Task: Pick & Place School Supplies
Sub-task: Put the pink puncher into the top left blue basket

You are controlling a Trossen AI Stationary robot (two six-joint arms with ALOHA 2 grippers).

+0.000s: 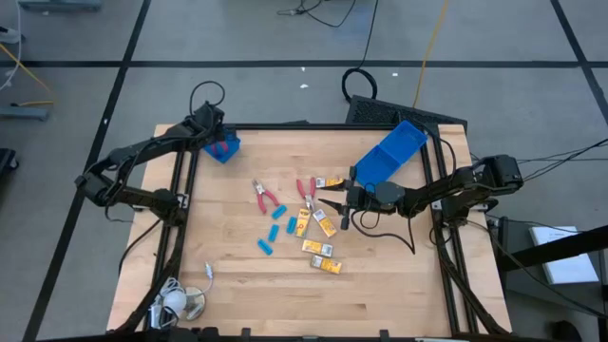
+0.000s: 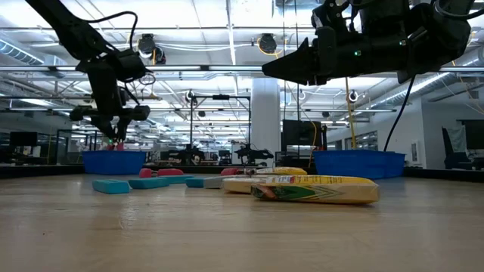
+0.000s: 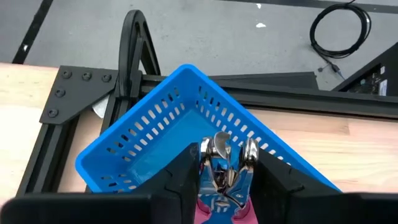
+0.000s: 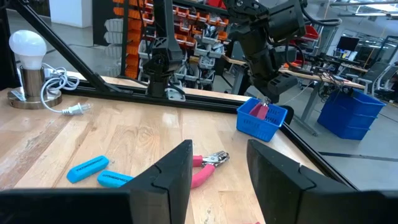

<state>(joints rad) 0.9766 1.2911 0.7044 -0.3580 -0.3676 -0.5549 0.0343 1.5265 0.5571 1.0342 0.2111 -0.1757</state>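
- The left claw [image 3: 221,177] is over the small blue basket [image 1: 221,148] at the far left corner of the surface [image 1: 237,285]. Its fingers are close together, holding pink-handled pliers [image 3: 222,168] by the shiny metal tip, with the pink handles pointing down.
- In the right wrist view the same pliers hang just above that basket, and their pink handles reach inside it.
- The right claw [image 1: 339,199] hangs above the middle of the surface. It is partly open and holds nothing.
- Two more pink-handled pliers lie flat near the middle: one [image 1: 265,197] to the left, and one [image 1: 306,189] just in front of the right claw.
- Light-blue oblong pieces [image 1: 265,246] lie between the pliers and the near edge, a few close together.
- Yellow-orange packets [image 1: 324,224] are spread from the middle toward the near edge. One [image 2: 318,190] lies right by the low camera. It has small print, but it is too blurry to read.
- A bigger blue bin [image 1: 389,152] sits tilted at the far right corner, behind the right arm.
- A white lamp bulb on a round base [image 4: 28,59] with a white cord and plug [image 4: 68,107] stands at the near left corner, well apart from the supplies.
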